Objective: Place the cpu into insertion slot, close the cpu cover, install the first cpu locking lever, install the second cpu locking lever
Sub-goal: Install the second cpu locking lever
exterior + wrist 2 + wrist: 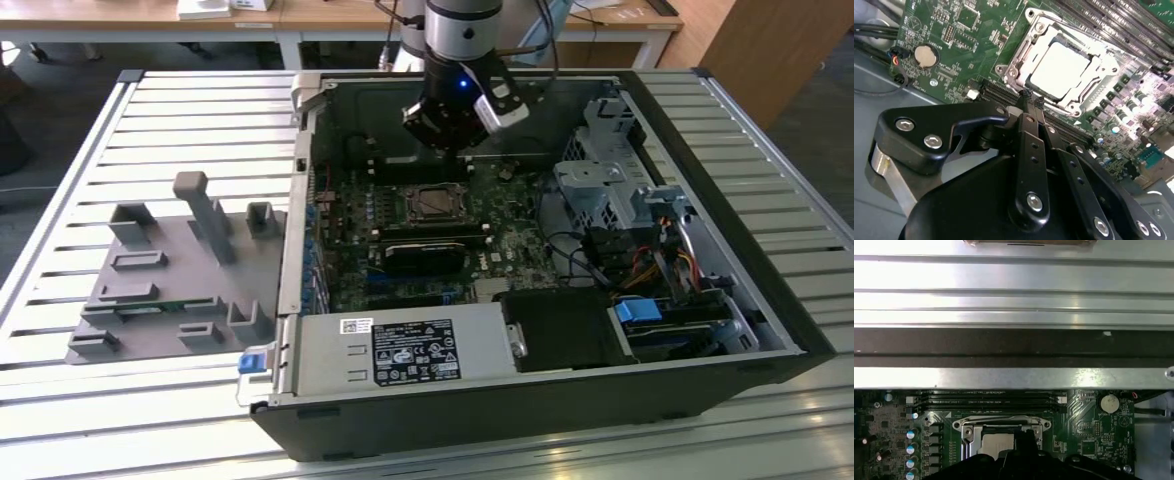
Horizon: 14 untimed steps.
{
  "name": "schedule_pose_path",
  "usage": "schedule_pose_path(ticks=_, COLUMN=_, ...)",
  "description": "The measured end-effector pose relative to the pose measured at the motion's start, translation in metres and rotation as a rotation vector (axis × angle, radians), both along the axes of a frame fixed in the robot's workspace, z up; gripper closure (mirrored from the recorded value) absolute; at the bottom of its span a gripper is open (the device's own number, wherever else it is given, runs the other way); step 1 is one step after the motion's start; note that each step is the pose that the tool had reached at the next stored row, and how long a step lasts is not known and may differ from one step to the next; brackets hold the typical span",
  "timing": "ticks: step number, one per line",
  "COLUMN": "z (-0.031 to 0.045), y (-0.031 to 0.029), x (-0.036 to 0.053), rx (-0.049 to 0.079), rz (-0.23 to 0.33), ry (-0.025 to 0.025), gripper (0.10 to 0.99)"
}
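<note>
The cpu lies flat in the insertion slot on the green board, its grey-silver top showing through the window of the cpu cover. The cover frame rests down around the chip. My gripper hovers just beside the socket's edge, its black fingers pressed together with nothing between them. In the exterior view the gripper hangs inside the open computer case, just behind the insertion slot. In the first wrist view, the cpu sits right beyond the gripper.
A grey fixture plate with upright holders lies on the slatted table at the exterior view's left. Inside the case are a black card, the power supply, a drive cage and cables. Memory slots run past the socket.
</note>
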State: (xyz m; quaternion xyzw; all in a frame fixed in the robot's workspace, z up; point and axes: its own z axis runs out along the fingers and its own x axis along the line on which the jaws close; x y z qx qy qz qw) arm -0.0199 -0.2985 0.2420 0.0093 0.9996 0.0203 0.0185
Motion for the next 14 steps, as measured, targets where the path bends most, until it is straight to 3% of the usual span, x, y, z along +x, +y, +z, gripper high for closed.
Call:
schedule_pose_path(ticks=3, z=0.0000, y=-0.0061, x=0.0000, rx=0.000, rz=0.000, ry=0.0010, gripper=0.980)
schedule_pose_path(ticks=8, z=0.0000, y=-0.0118, x=0.0000, rx=-0.001, rz=0.000, ry=0.0086, gripper=0.980)
schedule_pose_path(ticks=14, z=-0.0001, y=-0.0212, x=0.0000, rx=-0.001, rz=0.000, ry=0.0092, gripper=0.980)
